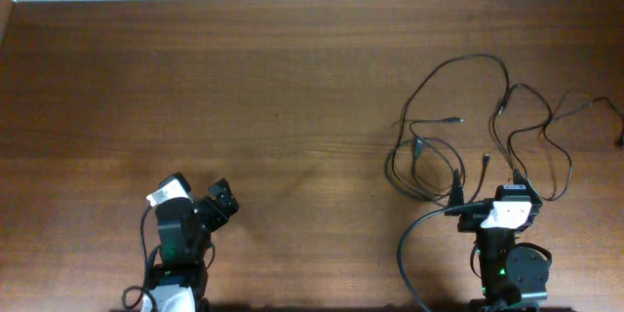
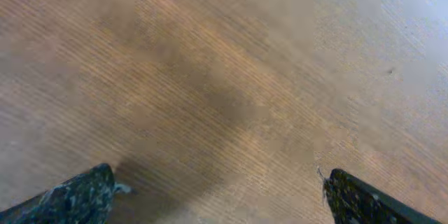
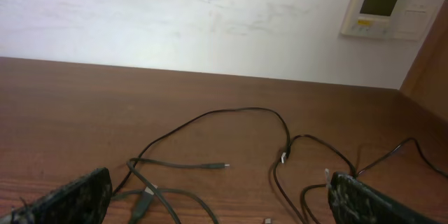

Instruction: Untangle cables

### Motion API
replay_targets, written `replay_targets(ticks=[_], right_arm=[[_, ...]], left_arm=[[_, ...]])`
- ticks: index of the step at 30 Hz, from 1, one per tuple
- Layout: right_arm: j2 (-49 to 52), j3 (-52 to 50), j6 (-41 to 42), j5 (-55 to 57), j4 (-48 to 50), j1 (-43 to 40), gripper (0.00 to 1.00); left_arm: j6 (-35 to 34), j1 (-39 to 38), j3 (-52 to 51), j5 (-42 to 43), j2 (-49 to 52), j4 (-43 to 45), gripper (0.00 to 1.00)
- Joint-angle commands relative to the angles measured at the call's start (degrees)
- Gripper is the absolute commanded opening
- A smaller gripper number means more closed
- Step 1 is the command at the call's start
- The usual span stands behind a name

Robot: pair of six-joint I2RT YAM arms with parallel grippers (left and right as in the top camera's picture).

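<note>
The cables (image 1: 458, 132) are thin black cords in a loose tangle on the right half of the wooden table, with small plug ends pointing inward. They also show in the right wrist view (image 3: 280, 161), looped between and ahead of the fingers. My right gripper (image 1: 487, 187) sits at the near edge of the tangle, open, with cords lying between its two fingers (image 3: 220, 196) but nothing held. My left gripper (image 1: 222, 200) is far to the left, open and empty above bare wood (image 2: 220, 189).
The table's back edge meets a white wall (image 3: 210, 21) carrying a wall thermostat (image 3: 381, 8). A thicker black arm cable (image 1: 414, 244) curves beside the right arm's base. One cable end reaches the table's right edge (image 1: 618, 136).
</note>
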Motion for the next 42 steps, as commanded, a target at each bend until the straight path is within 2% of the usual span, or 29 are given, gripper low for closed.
replay_targets(ticks=[1, 4, 10, 19, 26, 29, 32, 40, 42], right_arm=[[-0.37, -0.26, 0.63, 0.85, -0.44, -0.26, 0.99], [-0.37, -0.26, 0.66, 0.85, -0.44, -0.26, 0.99], [-0.37, -0.26, 0.66, 0.85, -0.44, -0.26, 0.98], [-0.37, -0.26, 0.63, 0.85, -0.44, -0.26, 0.99], [-0.37, -0.26, 0.63, 0.85, -0.44, -0.26, 0.99], [-0.37, -0.26, 0.63, 0.85, -0.44, -0.26, 0.99], [-0.37, -0.26, 0.63, 0.85, -0.44, -0.26, 0.98], [-0.37, -0.26, 0.63, 0.85, -0.44, -0.26, 0.99], [-0.39, -0.26, 0.63, 0.85, -0.44, -0.26, 0.99]], left_arm=[[-1.86, 0.13, -2.49, -2.40, -8.17, -12.63, 0.98], [-1.42, 0.13, -2.49, -2.10, -14.29, -17.27, 0.98], [0.33, 0.04, -2.45, 0.28, -28.26, -17.27, 0.98], [2.34, -2.69, -2.45, -0.87, -43.87, -17.27, 0.98], [33.46, -2.69, -2.45, -0.79, -51.43, -17.31, 0.98], [40.37, -2.69, -2.45, -0.74, -53.55, -17.31, 0.98], [43.25, -3.32, -2.45, -0.90, -55.87, -17.33, 0.98], [43.17, -3.32, -2.45, -1.77, -55.80, -17.33, 0.98], [39.95, -3.32, -2.49, -3.06, -55.80, -17.27, 0.98]])
